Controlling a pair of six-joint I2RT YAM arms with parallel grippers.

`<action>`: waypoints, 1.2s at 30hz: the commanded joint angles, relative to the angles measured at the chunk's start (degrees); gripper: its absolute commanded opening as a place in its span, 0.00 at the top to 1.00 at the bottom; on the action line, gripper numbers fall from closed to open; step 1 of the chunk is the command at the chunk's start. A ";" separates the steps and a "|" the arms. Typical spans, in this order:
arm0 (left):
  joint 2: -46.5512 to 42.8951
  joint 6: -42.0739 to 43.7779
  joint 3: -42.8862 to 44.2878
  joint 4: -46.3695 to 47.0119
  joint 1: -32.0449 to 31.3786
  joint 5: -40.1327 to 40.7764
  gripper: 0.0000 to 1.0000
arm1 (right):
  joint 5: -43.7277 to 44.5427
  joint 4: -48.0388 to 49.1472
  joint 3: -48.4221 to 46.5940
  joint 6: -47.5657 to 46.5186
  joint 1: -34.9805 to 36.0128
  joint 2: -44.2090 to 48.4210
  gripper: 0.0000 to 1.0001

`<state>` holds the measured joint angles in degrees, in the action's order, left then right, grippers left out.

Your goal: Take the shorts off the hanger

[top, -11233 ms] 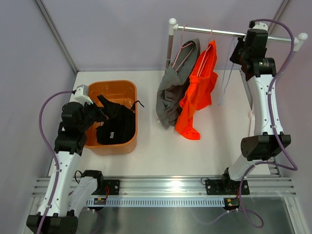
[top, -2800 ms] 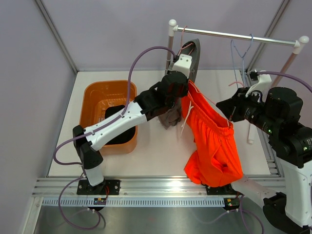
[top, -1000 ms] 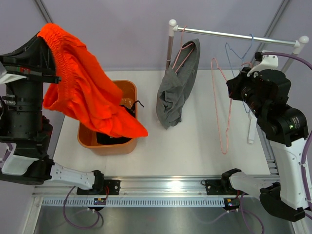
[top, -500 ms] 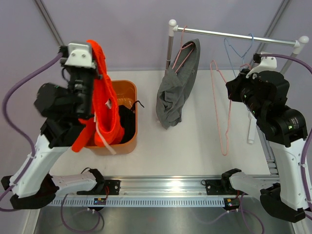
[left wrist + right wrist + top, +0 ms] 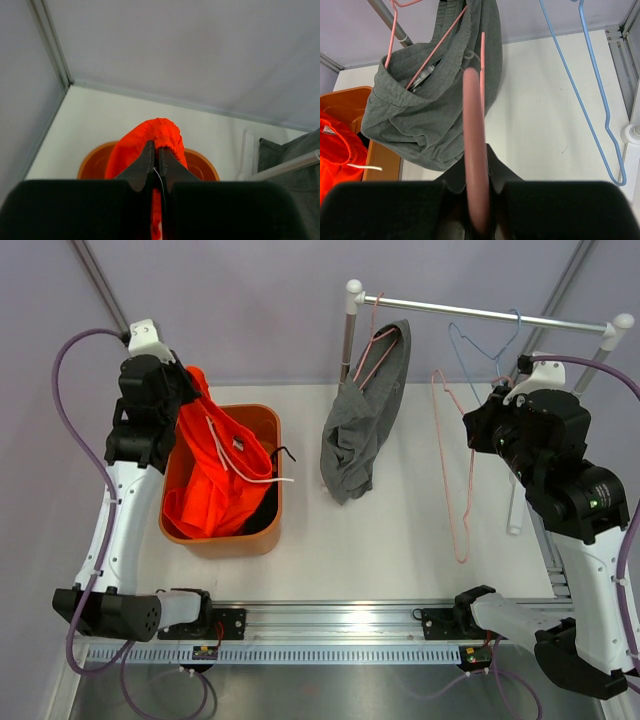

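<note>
My left gripper (image 5: 156, 150) is shut on the waistband of the orange shorts (image 5: 150, 134). It stands above the back left rim of the orange bin (image 5: 232, 545), and the orange shorts (image 5: 215, 475) drape down into the bin. A bit of the black shorts (image 5: 264, 508) shows under them. The grey shorts (image 5: 360, 430) hang from a pink hanger (image 5: 375, 348) at the left end of the rail (image 5: 440, 307). My right gripper (image 5: 477, 167) is shut on a bare pink hanger (image 5: 467, 475), held out over the table right of the grey shorts (image 5: 430, 115).
An empty blue hanger (image 5: 476, 344) hangs on the rail near my right arm and shows again as the blue hanger (image 5: 592, 85). The rail's white post (image 5: 348, 330) stands behind the grey shorts. Purple walls close in the table on three sides.
My left arm has swung back and down, bringing the orange shorts from high in the air into the bin. My right arm and its pink hanger have hardly moved in the last second.
</note>
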<state>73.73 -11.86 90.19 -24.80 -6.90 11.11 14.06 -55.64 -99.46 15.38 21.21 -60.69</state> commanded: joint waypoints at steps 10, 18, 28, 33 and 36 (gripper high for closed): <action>-2.64 -27.59 -39.90 15.47 1.01 -10.76 1.00 | 0.17 2.46 2.43 0.27 0.32 0.13 1.00; 1.24 -32.53 -42.99 17.76 1.01 -13.84 0.83 | 1.32 1.23 1.46 -0.61 0.32 -2.07 1.00; -4.12 -28.49 -37.56 12.94 1.01 -18.85 0.01 | 3.51 0.80 -2.31 -1.05 0.32 -7.33 1.00; -5.70 -22.25 -24.75 2.22 1.01 -20.34 0.01 | 7.11 0.00 -7.85 -1.05 0.23 -12.86 1.00; -7.02 -18.65 -20.51 -1.04 1.01 -21.66 0.01 | 8.43 -0.08 -11.54 -1.75 -0.03 -17.77 1.00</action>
<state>69.73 -35.77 64.53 -21.80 -5.85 -7.44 18.72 -56.58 -106.74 14.90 21.21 -74.56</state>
